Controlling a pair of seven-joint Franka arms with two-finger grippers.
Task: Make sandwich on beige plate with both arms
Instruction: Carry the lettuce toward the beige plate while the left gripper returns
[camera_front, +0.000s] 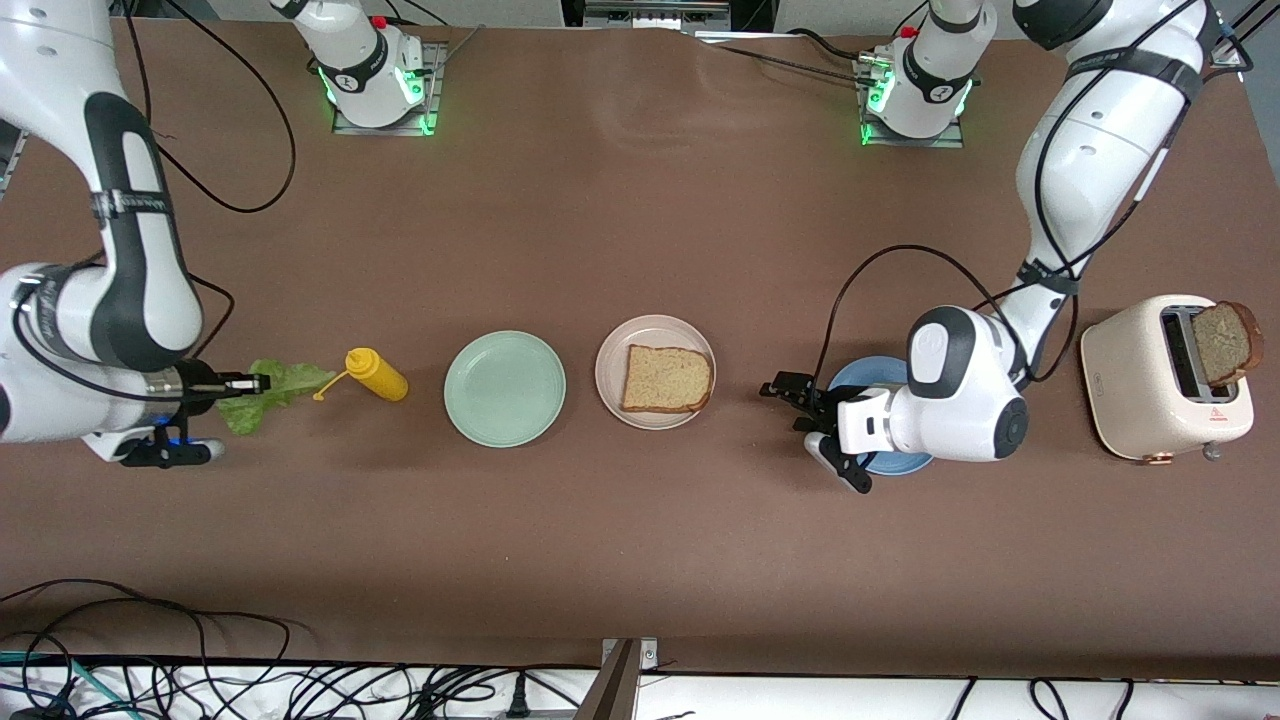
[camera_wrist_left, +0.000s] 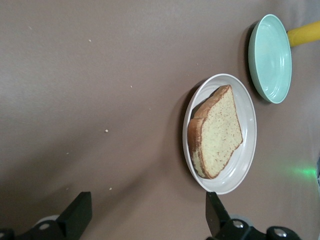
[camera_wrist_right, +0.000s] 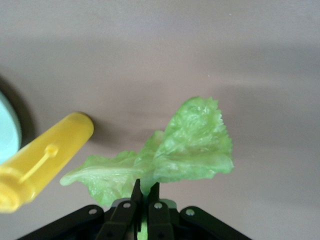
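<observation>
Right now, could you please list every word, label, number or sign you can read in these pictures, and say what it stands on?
Nothing here can be read with certainty.
Toaster: a small red triangle mark with tiny print beneath, too small to read.
Right arm: a line of lettering on its black band, too blurred to read.
Arm bases: small dark round marks, unreadable.
Plates, bread, lettuce and yellow bottle: no writing visible.
</observation>
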